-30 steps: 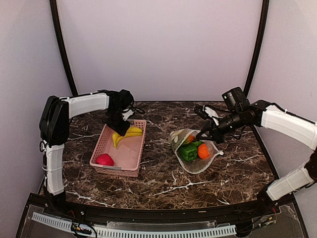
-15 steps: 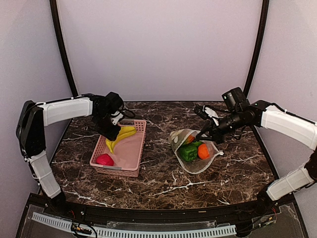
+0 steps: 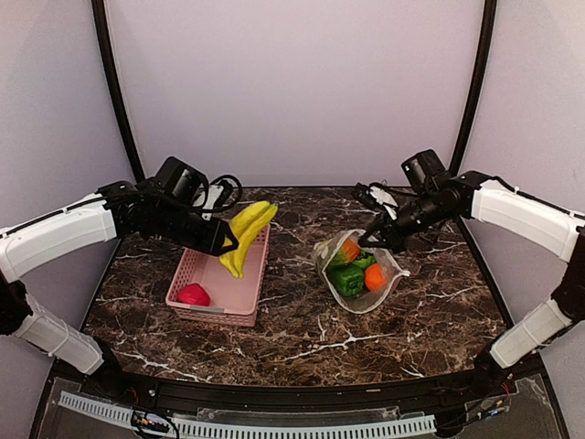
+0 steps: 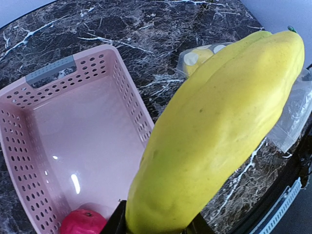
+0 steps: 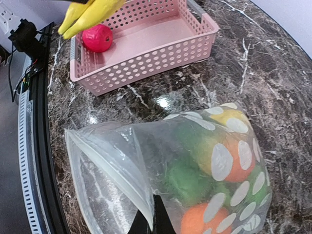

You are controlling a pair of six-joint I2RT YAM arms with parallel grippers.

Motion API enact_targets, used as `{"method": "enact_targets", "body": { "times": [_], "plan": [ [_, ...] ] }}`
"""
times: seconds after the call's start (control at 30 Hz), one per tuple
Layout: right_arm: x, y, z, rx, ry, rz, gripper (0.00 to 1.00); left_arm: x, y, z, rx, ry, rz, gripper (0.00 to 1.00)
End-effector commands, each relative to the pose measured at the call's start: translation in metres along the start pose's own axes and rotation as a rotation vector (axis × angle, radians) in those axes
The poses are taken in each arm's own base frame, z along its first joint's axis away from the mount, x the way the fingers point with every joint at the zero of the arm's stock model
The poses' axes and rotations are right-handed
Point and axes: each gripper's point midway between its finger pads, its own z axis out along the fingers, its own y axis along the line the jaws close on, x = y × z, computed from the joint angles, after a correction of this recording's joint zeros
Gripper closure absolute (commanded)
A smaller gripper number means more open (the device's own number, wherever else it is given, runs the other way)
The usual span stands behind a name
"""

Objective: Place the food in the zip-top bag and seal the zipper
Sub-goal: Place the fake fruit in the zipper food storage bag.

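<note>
While my right claw [image 3: 370, 240] pinches the bag [image 3: 377, 293] open, green piece [image 3: 346, 282] and orange [image 3: 375, 277] beneath it, my left claw [image 3: 225, 245] grips the banana [image 3: 247, 229]; red piece [image 3: 193, 294] below it and zipper [image 5: 109, 158] aren't done.

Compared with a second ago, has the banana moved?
Yes. The banana has lifted out of the pink basket and is now above its right rim, held by the left end effector.

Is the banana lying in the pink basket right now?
No, the left hand holds the banana lifted above the basket; only the magenta-red piece lies inside.
</note>
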Motion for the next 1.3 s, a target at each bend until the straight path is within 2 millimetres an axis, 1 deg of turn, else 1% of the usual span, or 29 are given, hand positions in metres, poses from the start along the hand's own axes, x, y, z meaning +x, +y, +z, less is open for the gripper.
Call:
{"method": "enact_targets", "body": {
  "times": [0.0,0.03,0.07,0.1,0.13,0.17,0.2,0.23,0.27,0.3,0.37,0.47,0.53,0.57,0.6,0.73,0.8,0.83,0.87,0.9,0.97,1.0,1.03,1.07,1.1,1.13,1.17,1.27],
  "plan": [
    [-0.024,-0.046,-0.017,0.117,0.007,0.036,1.00,-0.001,-0.033,-0.002,0.162,-0.047,-0.086,0.77],
    [-0.029,-0.059,-0.022,0.138,0.003,0.070,1.00,-0.003,-0.035,-0.003,0.167,-0.064,-0.083,0.77],
    [-0.036,-0.070,-0.030,0.157,-0.007,0.099,1.00,0.002,-0.040,-0.003,0.177,-0.062,-0.081,0.78],
    [-0.040,-0.081,-0.036,0.175,-0.009,0.127,1.00,-0.001,-0.045,-0.006,0.200,-0.090,-0.077,0.78],
    [-0.047,-0.092,-0.044,0.205,-0.016,0.142,1.00,0.008,-0.047,-0.001,0.208,-0.078,-0.079,0.78],
    [-0.050,-0.104,-0.049,0.242,-0.014,0.155,1.00,0.005,-0.051,0.000,0.230,-0.102,-0.081,0.78],
    [-0.056,-0.113,-0.057,0.283,-0.019,0.153,1.00,0.013,-0.049,0.006,0.228,-0.088,-0.096,0.79],
    [-0.061,-0.121,-0.064,0.325,-0.024,0.147,1.00,0.013,-0.050,0.009,0.240,-0.094,-0.101,0.79],
    [-0.065,-0.128,-0.071,0.369,-0.022,0.145,1.00,0.017,-0.051,0.012,0.244,-0.085,-0.108,0.79],
    [-0.069,-0.134,-0.077,0.407,-0.027,0.147,1.00,0.016,-0.054,0.012,0.259,-0.093,-0.108,0.80],
    [-0.077,-0.137,-0.088,0.444,-0.051,0.158,1.00,0.017,-0.065,0.012,0.288,-0.100,-0.097,0.80],
    [-0.081,-0.129,-0.094,0.444,-0.091,0.186,1.00,0.014,-0.081,0.007,0.335,-0.116,-0.088,0.80],
    [-0.077,-0.122,-0.090,0.415,-0.105,0.198,1.00,0.014,-0.092,0.005,0.356,-0.124,-0.079,0.81],
    [-0.072,-0.118,-0.085,0.400,-0.099,0.203,1.00,0.016,-0.096,0.005,0.355,-0.129,-0.075,0.81],
    [-0.062,-0.116,-0.077,0.382,-0.079,0.213,1.00,0.014,-0.100,0.005,0.364,-0.138,-0.085,0.81],
    [-0.032,-0.103,-0.052,0.306,-0.013,0.233,1.00,0.018,-0.122,0.007,0.414,-0.130,-0.084,0.81],
    [-0.025,-0.093,-0.047,0.275,-0.008,0.229,1.00,0.020,-0.139,0.006,0.443,-0.124,-0.075,0.82],
    [-0.022,-0.087,-0.045,0.259,-0.008,0.219,1.00,0.021,-0.144,0.007,0.449,-0.121,-0.081,0.82],
    [-0.021,-0.082,-0.043,0.247,-0.005,0.207,1.00,0.021,-0.155,0.008,0.472,-0.122,-0.075,0.83],
    [-0.019,-0.077,-0.042,0.239,0.003,0.201,1.00,0.018,-0.162,0.007,0.494,-0.128,-0.088,0.84],
    [-0.017,-0.066,-0.038,0.216,0.015,0.186,1.00,0.020,-0.182,0.009,0.550,-0.103,-0.097,0.84],
    [-0.017,-0.061,-0.036,0.203,0.017,0.180,1.00,0.020,-0.193,0.011,0.570,-0.087,-0.099,0.85],
    [-0.016,-0.055,-0.034,0.186,0.017,0.172,1.00,0.025,-0.201,0.018,0.579,-0.061,-0.096,0.85],
    [-0.016,-0.051,-0.033,0.177,0.017,0.166,1.00,0.022,-0.213,0.013,0.605,-0.060,-0.095,0.85],
    [-0.016,-0.048,-0.033,0.170,0.015,0.158,1.00,0.026,-0.219,0.021,0.608,-0.032,-0.097,0.85],
    [-0.016,-0.046,-0.032,0.170,0.016,0.155,1.00,0.024,-0.228,0.019,0.627,-0.022,-0.116,0.86],
    [-0.016,-0.046,-0.032,0.173,0.017,0.152,1.00,0.030,-0.233,0.028,0.630,0.011,-0.125,0.86],
    [-0.018,-0.045,-0.033,0.182,0.015,0.143,1.00,0.026,-0.251,0.033,0.689,0.043,-0.198,0.89]
  ]
}}
